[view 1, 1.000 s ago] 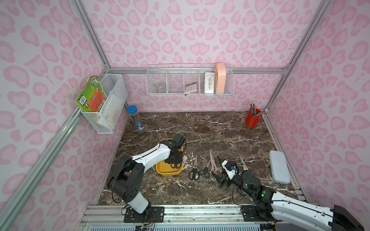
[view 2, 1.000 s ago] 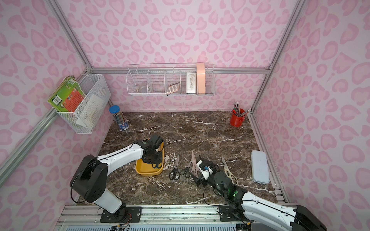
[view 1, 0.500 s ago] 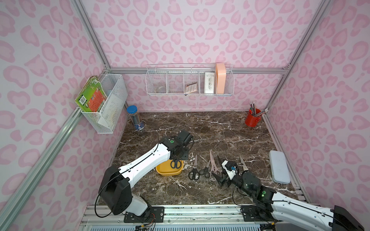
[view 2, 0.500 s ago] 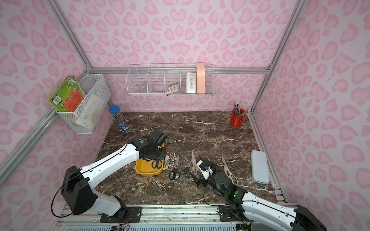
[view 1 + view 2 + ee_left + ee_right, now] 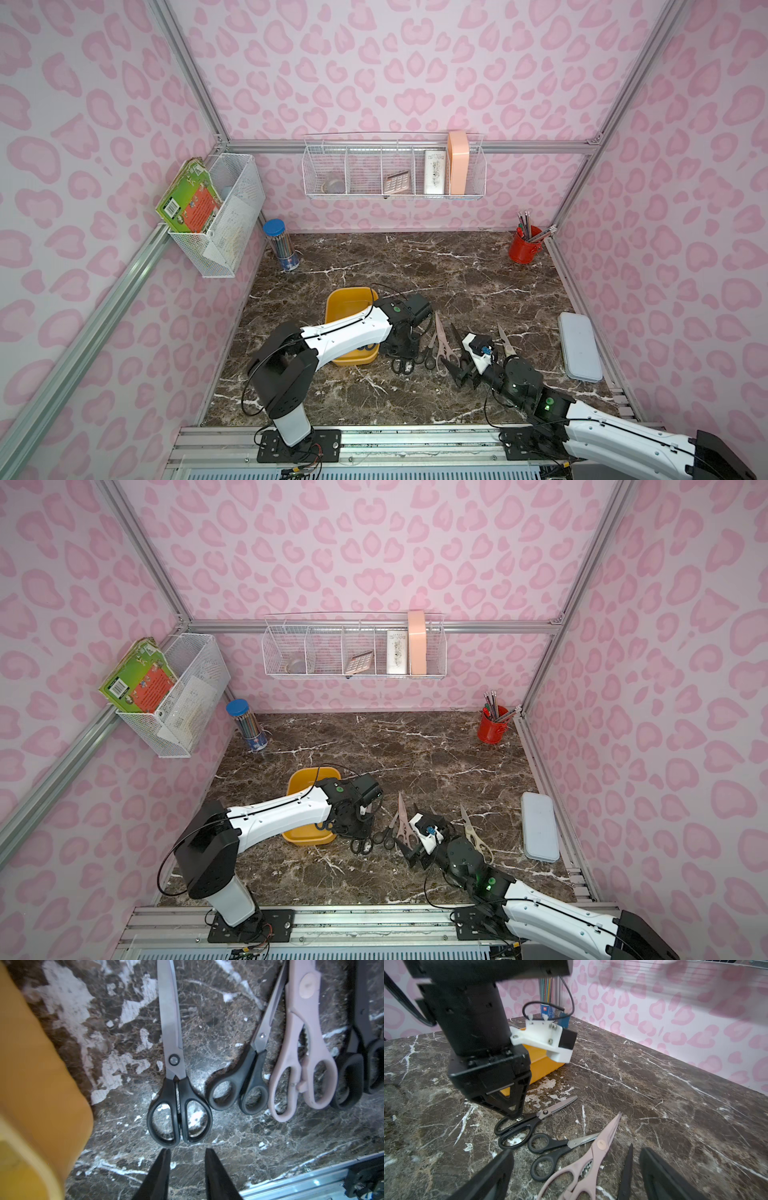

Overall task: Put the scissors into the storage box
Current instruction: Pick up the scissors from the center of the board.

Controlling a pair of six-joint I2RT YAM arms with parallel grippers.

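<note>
Step in hand: by the look of it, reaching for the large black-handled scissors (image 5: 174, 1059), with the left hand (image 5: 187, 1151) poised by the handle rings.
Doing it well: spread the fingers a little wider, shift toward the pivot, lower straight down astride the closed blades, clamp firmly, lift level, clear the box wall.
Left hand: narrowly parted, empty.
Left arm pose: stretched across the storage box (image 5: 332, 303), wrist bent down, fingertips just above the counter (image 5: 457, 270).
Right hand (image 5: 576, 1152): spread wide, empty, low beside the pale pink scissors (image 5: 301, 1053).
Task things: box just beside the large black pair; small black-handled scissors (image 5: 249, 1076) between that pair and the pink pair; cream-white scissors (image 5: 507, 345) farther along.
</note>
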